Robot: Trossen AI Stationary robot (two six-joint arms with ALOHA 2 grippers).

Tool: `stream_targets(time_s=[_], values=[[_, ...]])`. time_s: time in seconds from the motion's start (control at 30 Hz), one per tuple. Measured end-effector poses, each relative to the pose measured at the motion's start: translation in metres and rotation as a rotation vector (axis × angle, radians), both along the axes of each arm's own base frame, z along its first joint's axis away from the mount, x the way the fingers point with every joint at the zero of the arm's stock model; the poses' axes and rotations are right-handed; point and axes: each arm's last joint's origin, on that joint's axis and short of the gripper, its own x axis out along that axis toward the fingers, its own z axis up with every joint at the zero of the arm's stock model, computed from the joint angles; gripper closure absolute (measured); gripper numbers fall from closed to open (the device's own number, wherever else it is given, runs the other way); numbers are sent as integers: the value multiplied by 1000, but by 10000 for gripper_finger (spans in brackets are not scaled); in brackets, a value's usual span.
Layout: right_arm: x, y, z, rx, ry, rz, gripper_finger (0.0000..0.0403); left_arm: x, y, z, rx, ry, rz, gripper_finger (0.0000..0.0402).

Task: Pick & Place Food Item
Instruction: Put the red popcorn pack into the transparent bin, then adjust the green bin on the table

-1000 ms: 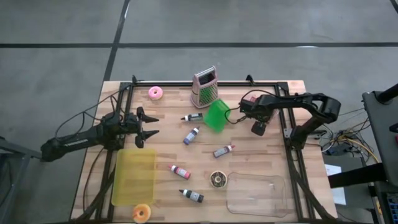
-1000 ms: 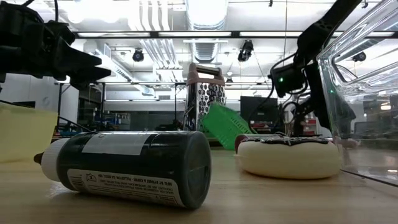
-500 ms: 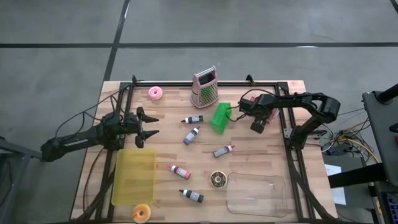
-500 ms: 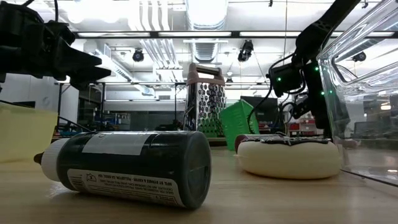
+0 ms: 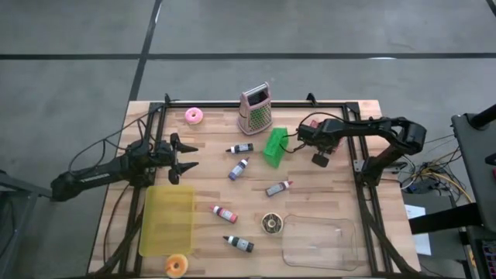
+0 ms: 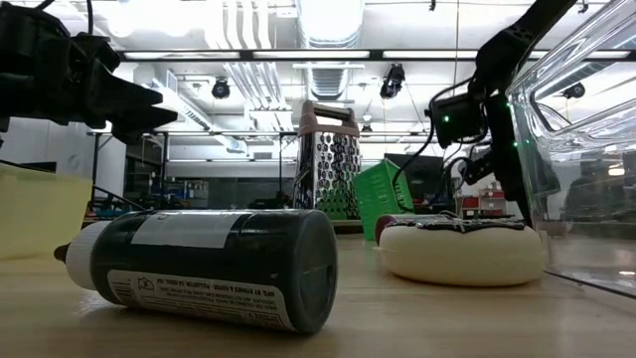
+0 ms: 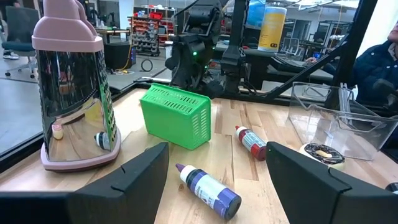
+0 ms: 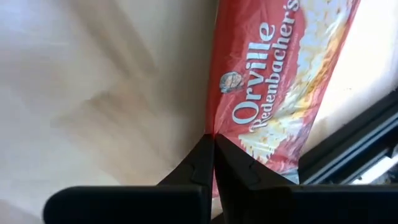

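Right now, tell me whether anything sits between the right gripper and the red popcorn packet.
Nothing visible does. The right gripper is shut, its tips meeting right at the edge of the red popcorn packet. Whether they pinch it cannot be told.

Bright, even overhead light; ceiling lights (image 6: 328, 20) glare in the low view (nearest bottle (image 6: 199, 267) slightly soft).

We see a grey concrete floor (image 5: 325, 31) crossed by dark seams around the wooden table (image 5: 310, 205). Beyond it, bright ceiling lights (image 6: 328, 20) hang over distant shelving (image 7: 146, 25), with a seated person (image 7: 376, 65) on the right.
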Motion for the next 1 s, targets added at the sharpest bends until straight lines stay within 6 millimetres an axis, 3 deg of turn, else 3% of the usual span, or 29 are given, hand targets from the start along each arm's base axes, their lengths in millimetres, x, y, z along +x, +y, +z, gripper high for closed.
stream_targets(time_s=[0.53, 1.0], values=[[16, 65, 48, -20, -276, 65, 396, 0, 0, 0, 0, -1, 4, 129], [40, 87, 83, -33, -415, 136, 396, 0, 0, 0, -3, -2, 5, 129]])
